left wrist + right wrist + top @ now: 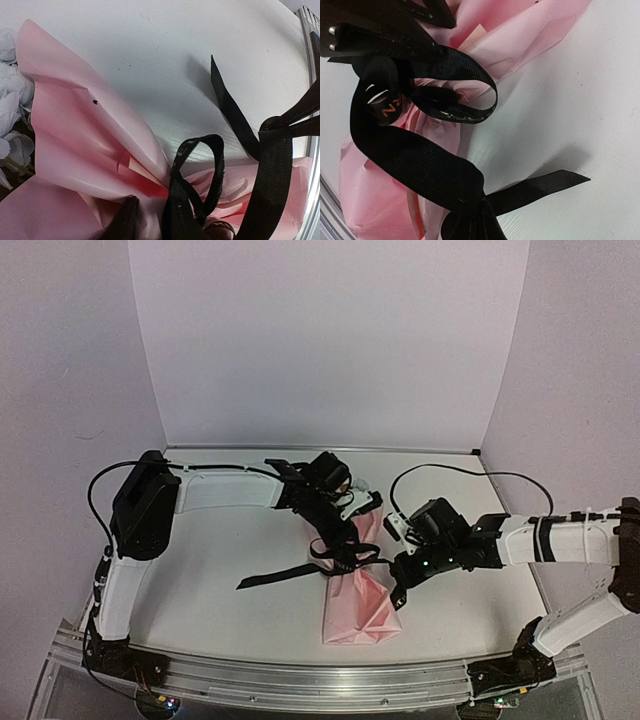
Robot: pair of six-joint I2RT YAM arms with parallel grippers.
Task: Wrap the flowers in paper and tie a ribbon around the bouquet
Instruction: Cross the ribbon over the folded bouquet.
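While the pale pink paper-cone bouquet (362, 612) lies on the white bench (220, 550) with its wide end at 6 o'clock and its pale blue artificial flowers (11, 105) up at 12, the narrow black grosgrain ribbon (275, 578) loops its waist, with one tail trailing off toward 8 o'clock. At the cone's 3 o'clock side the right pincer (400, 585) is pinched together on the ribbon. Over the loop sits the left pincer (338, 545) with a finger through it — can't tell if it's apart or together.

I see the left arm (225, 490) and the right arm (572, 538) built alike: white tube links between bulky black joint housings. A thin black cable (91, 502) loops off each shoulder. Green lights glow by the black bases (115, 652). Two silver screw heads (331, 37) dot one black finger (380, 30).
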